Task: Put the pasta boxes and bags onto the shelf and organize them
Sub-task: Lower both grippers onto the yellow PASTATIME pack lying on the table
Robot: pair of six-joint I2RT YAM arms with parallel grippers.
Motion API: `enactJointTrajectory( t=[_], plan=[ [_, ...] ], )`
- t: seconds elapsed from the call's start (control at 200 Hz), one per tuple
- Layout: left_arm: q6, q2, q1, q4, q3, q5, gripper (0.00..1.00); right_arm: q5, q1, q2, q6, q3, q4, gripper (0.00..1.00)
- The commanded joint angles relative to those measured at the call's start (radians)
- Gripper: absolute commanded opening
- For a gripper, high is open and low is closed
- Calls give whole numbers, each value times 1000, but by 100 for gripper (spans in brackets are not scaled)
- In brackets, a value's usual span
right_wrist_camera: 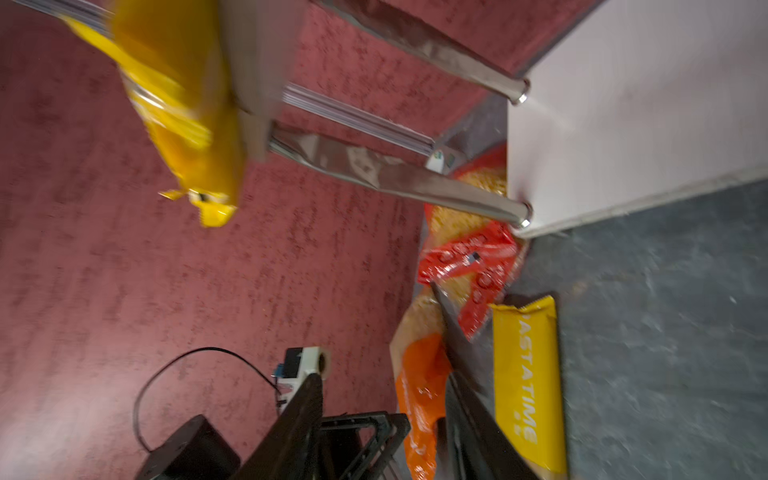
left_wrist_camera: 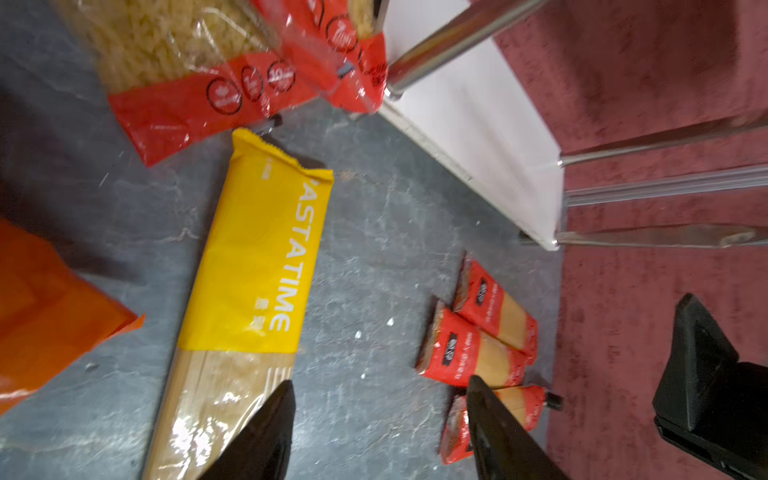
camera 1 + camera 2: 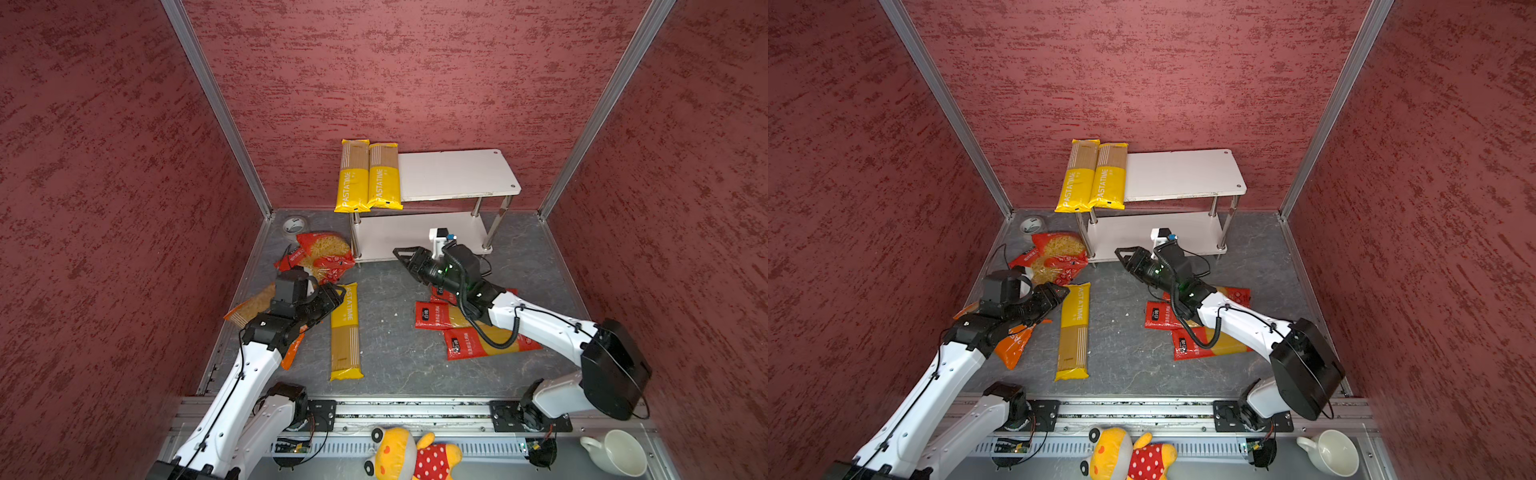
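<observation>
Grey stone-look tabletop (image 3: 395,361), red textured walls all round. Nearest me, a long yellow PASTATIME spaghetti pack (image 3: 345,332) lies flat; my left pincer (image 3: 338,291) hangs open and empty near its far end. Three long red spaghetti packs (image 3: 469,345) lie under my right arm, whose right pincer (image 3: 401,251) is also spread, holding nothing. Beyond, two matching yellow packs (image 3: 353,178) overhang the white chrome-legged shelf (image 3: 457,174). I judge the pack light, slick and brittle: grip across its middle.

Red textured walls (image 3: 415,62) on 3 sides, alu corner posts (image 3: 216,104), dk grey stone-look floor (image 3: 390,345), even light
</observation>
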Motion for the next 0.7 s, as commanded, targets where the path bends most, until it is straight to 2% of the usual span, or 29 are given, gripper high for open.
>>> enactJointTrajectory(
  t=[0.0, 0.09, 0.296, 0.496, 0.696],
  plan=[
    [-41, -15, -69, -70, -48, -164, 66, 26, 55, 95, -44, 19, -105, 49],
    [-94, -37, -104, -56, -110, -207, 67, -12, 89, 212, -70, 75, -150, 49],
    [-176, -86, -101, -50, -230, -221, 68, -145, 166, 450, -101, 245, -197, 48],
    [-186, -33, -100, 100, -325, -155, 67, -214, 178, 566, -130, 341, -240, 49],
    [-208, 23, -102, 227, -363, -124, 63, -258, 182, 644, -106, 368, -199, 46]
  ],
)
